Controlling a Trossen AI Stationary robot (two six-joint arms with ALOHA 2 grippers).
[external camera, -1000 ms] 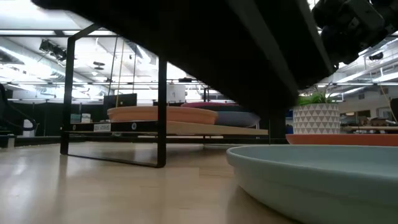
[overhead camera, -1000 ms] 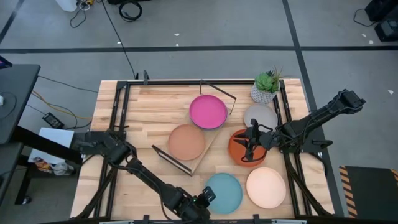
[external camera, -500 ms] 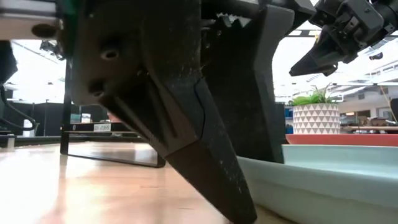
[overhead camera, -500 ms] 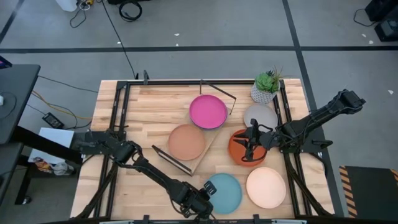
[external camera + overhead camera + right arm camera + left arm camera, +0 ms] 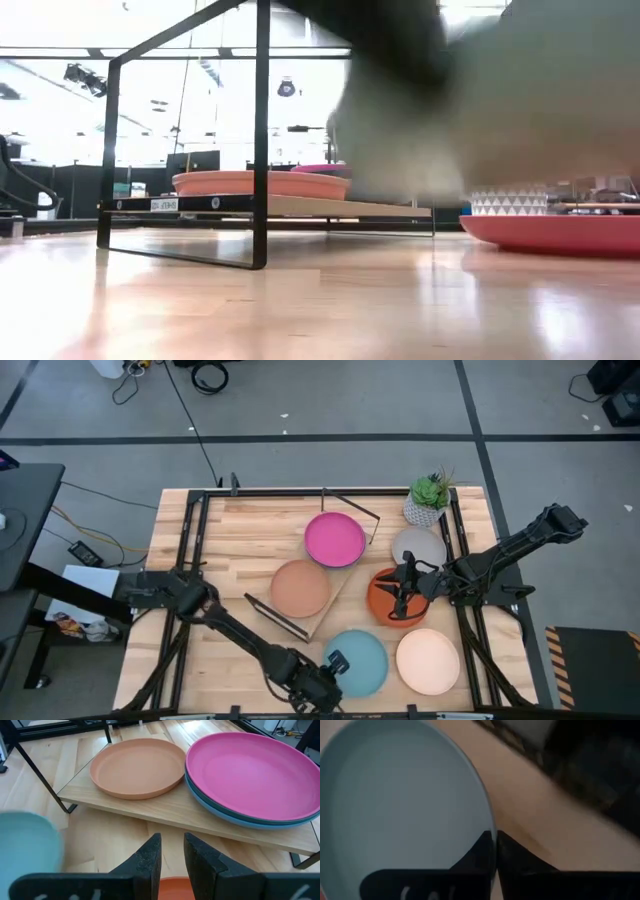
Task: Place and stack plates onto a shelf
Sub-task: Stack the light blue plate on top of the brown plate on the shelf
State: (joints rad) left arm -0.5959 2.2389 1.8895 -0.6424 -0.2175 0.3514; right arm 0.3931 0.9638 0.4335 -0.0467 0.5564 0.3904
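Observation:
My left gripper is near the table's front edge, shut on the light teal plate. In the low view this plate is a blur above the tabletop. My right gripper hovers over the orange plate, which lies flat on the table; its fingers stand a little apart with nothing between them. The shelf stands aslant in the middle of the table. It bears a tan plate and a pink plate, and the pink one lies on a teal plate. My left gripper pinches the light teal plate's rim on the side toward the table's left. One finger is inside the plate and the other outside. The fingers come from the near left. The plate is raised off the table.
A grey plate and a potted plant stand at the far right. A cream plate lies at the near right, close beside the light teal one. The shelf's black wire end frame rises close by.
My left gripper has moved from the near edge onto the light teal plate's rim and shut on it. The plate lay flat on the table before. It has now come up off the tabletop and shifted a little toward the far edge.

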